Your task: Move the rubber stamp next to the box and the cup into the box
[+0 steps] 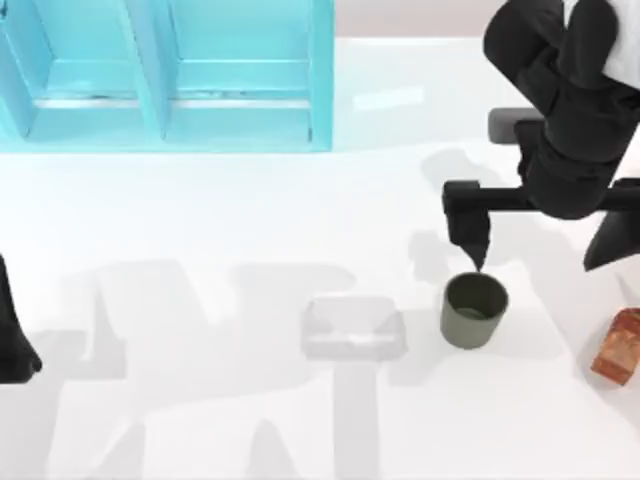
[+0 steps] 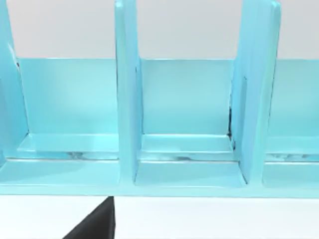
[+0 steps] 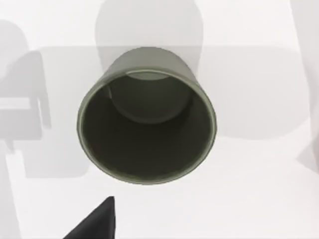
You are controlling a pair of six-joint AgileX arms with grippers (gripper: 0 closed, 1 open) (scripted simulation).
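Directly above the cup's (image 1: pixel 474 311) far rim hangs my right gripper (image 1: pixel 472 245); whether its fingers are apart, I cannot tell. Probably it lines up for a rim grasp. Right of the cup lies the rubber stamp (image 1: pixel 618 345); the box (image 1: pixel 165 75) stands far off, my left gripper (image 1: pixel 15 345) parked.

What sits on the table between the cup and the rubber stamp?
Nothing: in the top view, bare white table separates the cup from the rubber stamp.

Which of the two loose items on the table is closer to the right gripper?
The cup, directly under the right gripper. The rubber stamp lies farther off, by the table's right edge.
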